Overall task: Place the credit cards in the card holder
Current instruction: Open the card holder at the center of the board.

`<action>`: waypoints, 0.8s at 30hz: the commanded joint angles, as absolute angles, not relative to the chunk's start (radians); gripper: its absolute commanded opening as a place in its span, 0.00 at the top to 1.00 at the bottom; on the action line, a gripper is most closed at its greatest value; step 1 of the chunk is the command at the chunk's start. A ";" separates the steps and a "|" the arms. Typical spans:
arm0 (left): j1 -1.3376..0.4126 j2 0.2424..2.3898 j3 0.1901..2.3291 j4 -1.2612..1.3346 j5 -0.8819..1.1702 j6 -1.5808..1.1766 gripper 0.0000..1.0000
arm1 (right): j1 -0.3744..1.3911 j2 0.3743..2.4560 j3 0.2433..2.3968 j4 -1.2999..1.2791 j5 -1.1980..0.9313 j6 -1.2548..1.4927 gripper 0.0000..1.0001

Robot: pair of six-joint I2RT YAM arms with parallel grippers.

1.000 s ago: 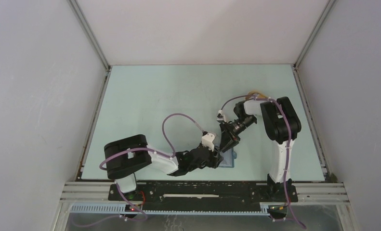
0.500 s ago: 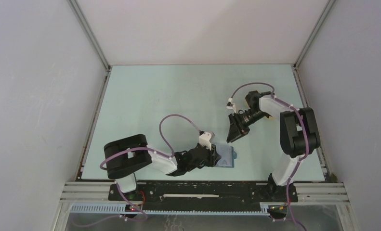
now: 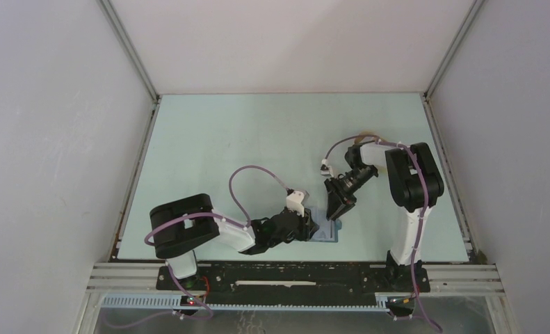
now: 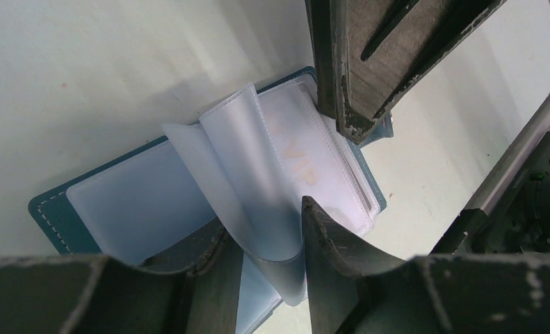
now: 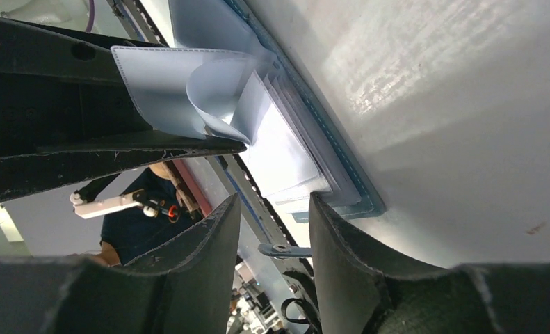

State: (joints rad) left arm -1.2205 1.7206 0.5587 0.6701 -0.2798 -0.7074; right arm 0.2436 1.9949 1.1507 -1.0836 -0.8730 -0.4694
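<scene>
- The left gripper (image 4: 263, 216) is set narrow, with a bowed clear sleeve (image 4: 240, 160) caught between its fingers. The sleeve is lifted off the stack, probably so that the pocket beneath is laid bare for loading.
- The card holder (image 4: 53, 209) is spread open and flat on the table (image 3: 258, 139). It lies close to the near edge, just right of centre, between the two grippers. Its teal cover is turned down and its frosted pockets are turned up.
- The right gripper (image 5: 273, 202) is brought in from the far side, with its tips just over the holder's outer edge. Its fingers are parted only a little, and the holder's snap tab is seen between them. Contact with the holder cannot be told.
- This is judged to be a two-arm arrangement, with the leaves held apart by one arm while the pocket is approached by the other.
- No loose credit card is made out in any view. The insertion itself is judged not yet done.
- Faint pale lettering (image 4: 296, 156), read as "VIP", is seen through the exposed pocket. Whether it is printed on the pocket or on something tucked inside cannot be told. No brand mark is legible elsewhere.
</scene>
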 commanded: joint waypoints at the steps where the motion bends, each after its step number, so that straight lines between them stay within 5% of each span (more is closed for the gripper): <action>1: -1.213 1.713 0.535 0.680 -0.275 -0.708 0.60 | 0.256 2.007 1.172 -1.112 -0.890 -0.485 0.50; 24: -1.213 1.719 0.538 0.684 -0.263 -0.702 0.61 | 0.242 2.022 1.184 -1.104 -0.913 -0.461 0.53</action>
